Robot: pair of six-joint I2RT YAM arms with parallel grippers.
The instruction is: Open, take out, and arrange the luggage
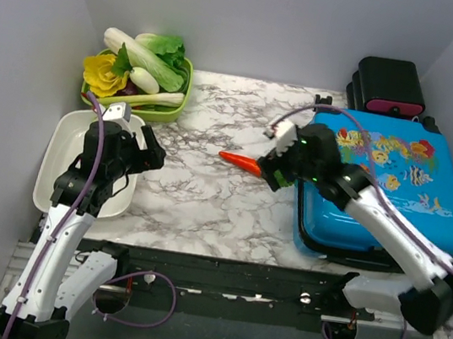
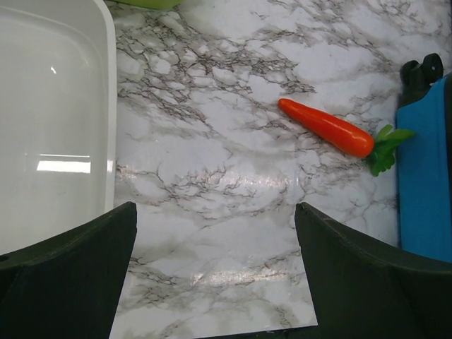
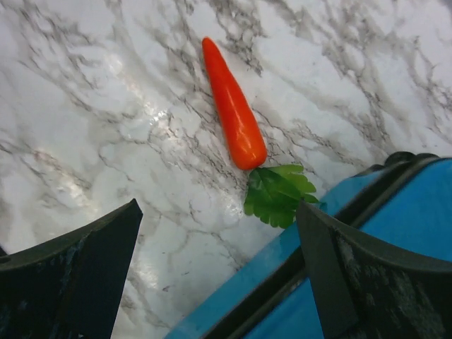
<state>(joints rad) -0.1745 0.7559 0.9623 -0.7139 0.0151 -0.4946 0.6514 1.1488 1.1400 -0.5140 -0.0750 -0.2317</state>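
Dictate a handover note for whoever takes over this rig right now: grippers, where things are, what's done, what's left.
Left gripper: open, empty, above the table beside the white tray.
Right gripper: open, empty, above the carrot at the left edge of the luggage.
The luggage lies flat on the table's right side and looks closed.
The carrot lies on the table, its leaves right by the luggage.
Done: nothing evident on the luggage.
Left: open it, take out what is inside, arrange it.
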